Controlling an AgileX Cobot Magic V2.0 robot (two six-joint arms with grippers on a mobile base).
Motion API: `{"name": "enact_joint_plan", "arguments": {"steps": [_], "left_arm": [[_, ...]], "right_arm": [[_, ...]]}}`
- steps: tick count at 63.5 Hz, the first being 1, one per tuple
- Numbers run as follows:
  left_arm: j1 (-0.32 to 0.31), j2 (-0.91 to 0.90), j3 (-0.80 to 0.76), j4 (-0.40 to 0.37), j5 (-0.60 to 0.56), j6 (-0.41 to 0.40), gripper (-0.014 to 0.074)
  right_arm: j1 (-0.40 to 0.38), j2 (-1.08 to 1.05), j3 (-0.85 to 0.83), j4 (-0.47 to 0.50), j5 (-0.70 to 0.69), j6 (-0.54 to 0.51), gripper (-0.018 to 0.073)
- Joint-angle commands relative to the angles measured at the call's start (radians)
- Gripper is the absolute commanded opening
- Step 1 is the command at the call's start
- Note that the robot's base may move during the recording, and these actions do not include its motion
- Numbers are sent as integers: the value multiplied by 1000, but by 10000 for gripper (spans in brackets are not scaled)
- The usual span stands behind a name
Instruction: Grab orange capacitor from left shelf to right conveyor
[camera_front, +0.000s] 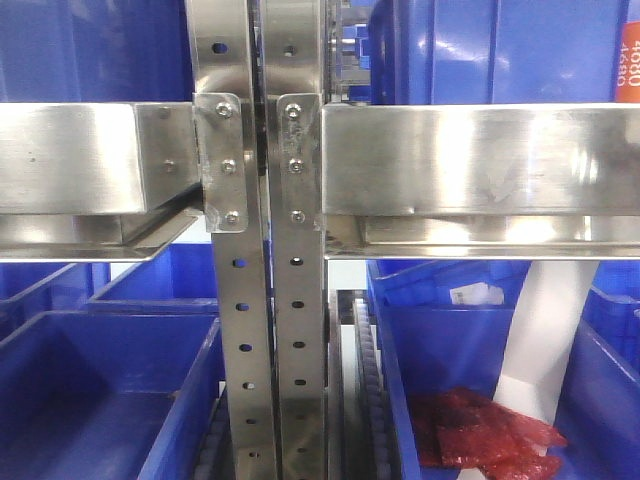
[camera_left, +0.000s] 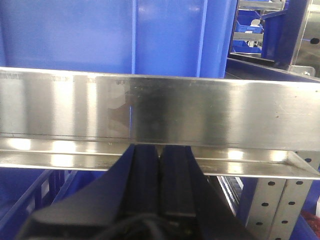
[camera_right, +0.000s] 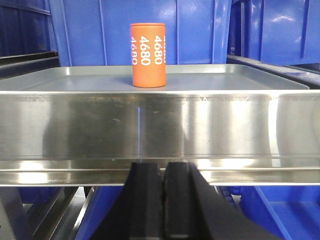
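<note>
The orange capacitor stands upright on the steel tray of the left shelf, white "4680" down its side, with a blue bin behind it. In the front view only a sliver of the orange capacitor shows at the top right edge, above the left shelf's beam. My right gripper is shut and empty, below and in front of the beam, under the capacitor. My left gripper is shut too, with nothing in it, close before the left shelf's beam. The right conveyor is out of view.
Two perforated steel posts with bolted brackets stand mid-frame. Blue bins fill the lower level; one at the right holds crinkly red bags. A long white strip lies in that bin, partly under the bags. A large blue bin sits above the beam.
</note>
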Motion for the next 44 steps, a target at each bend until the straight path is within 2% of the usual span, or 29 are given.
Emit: {"name": "enact_joint_plan", "arguments": {"steps": [1, 31, 44], "left_arm": [[1, -11, -4, -3, -88, -2, -127], [1, -11, -4, -3, -88, -2, -127], [1, -11, -4, -3, -88, -2, -127]], "right_arm": [[-4, -13, -3, -2, -89, -2, 49], [-5, -13, -11, -2, -199, -2, 49], [-5, 6, -130, -2, -178, -2, 49]]}}
